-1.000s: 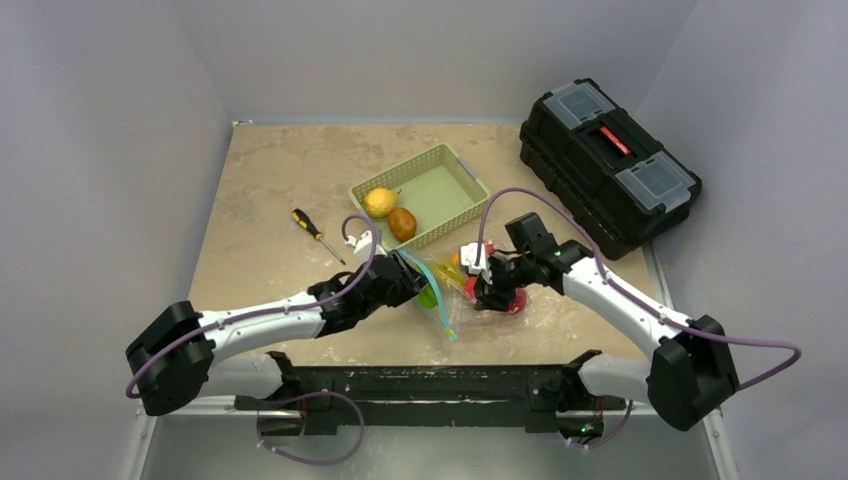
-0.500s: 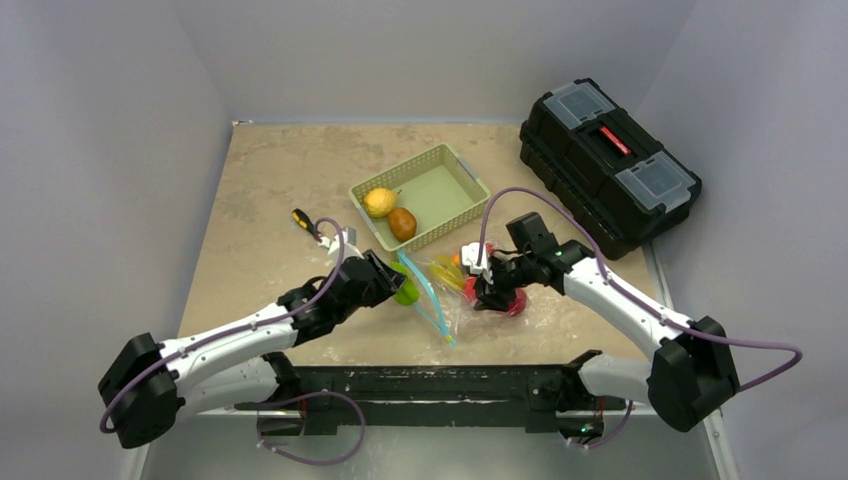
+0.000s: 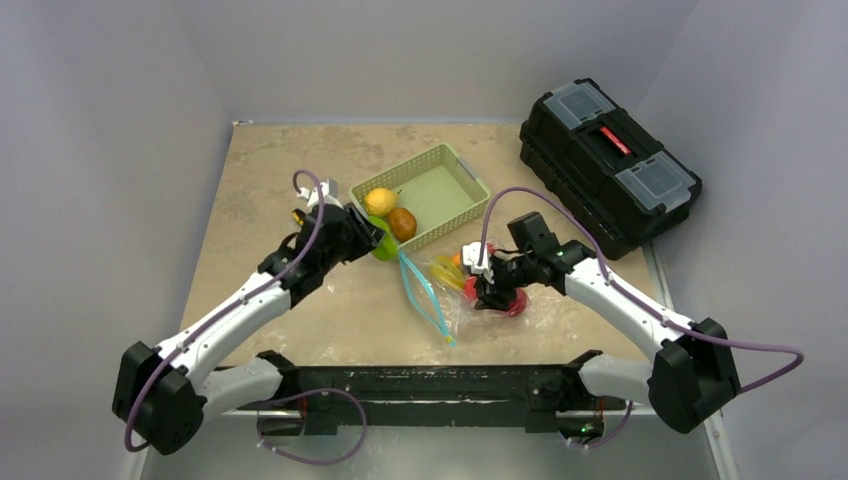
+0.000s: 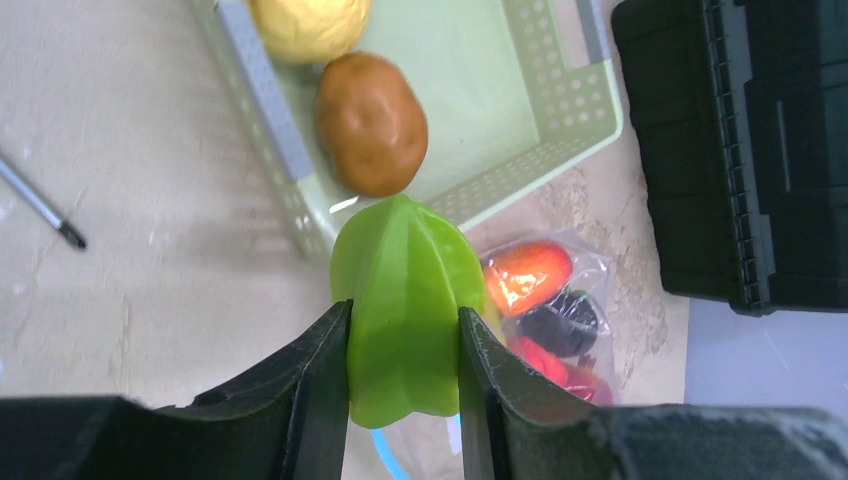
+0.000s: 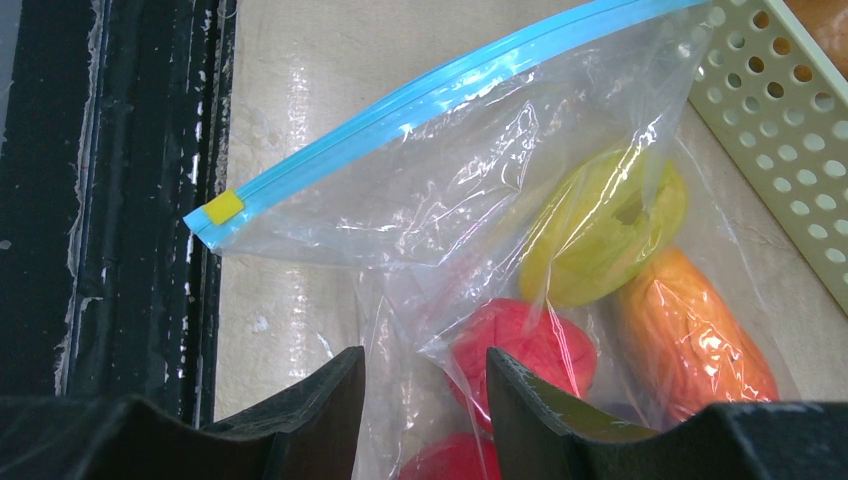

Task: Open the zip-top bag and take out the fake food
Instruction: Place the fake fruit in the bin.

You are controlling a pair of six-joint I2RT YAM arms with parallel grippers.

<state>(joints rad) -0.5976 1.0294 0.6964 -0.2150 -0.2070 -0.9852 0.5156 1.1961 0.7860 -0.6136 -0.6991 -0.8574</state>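
Beige, mottled tabletop [image 3: 262, 165], seen from above and from both wrists. At left, a screwdriver [image 3: 298, 215] lies flat, its thin metal shaft [image 4: 38, 204] apart from the basket. The left gripper [image 4: 405, 315] is closed partway on a glossy green ridged starfruit [image 4: 400, 250]; both black fingers press its sides, and it hangs just beside the near corner of the basket. The pale green basket [image 3: 445, 158] is rectangular with perforated plastic walls and holds a dimpled yellow lemon [image 3: 379, 201] touching a smooth brown oval piece [image 3: 402, 223]. Right of centre, the zip-top bag [image 5: 450, 200], clear and crinkled, lies on the table near the basket, its light-blue zipper strip [image 5: 430, 90] ending in a yellow tab [image 5: 224, 207]. Inside are a yellow-green disc [image 5: 605, 225], an orange oval [image 5: 690, 335] and rounded red pieces [image 5: 520, 350]. The right gripper [image 5: 425, 365] hovers half-spread above the bag; it does not clamp the film. Far right, a black, hard-plastic toolbox [image 3: 610, 165].
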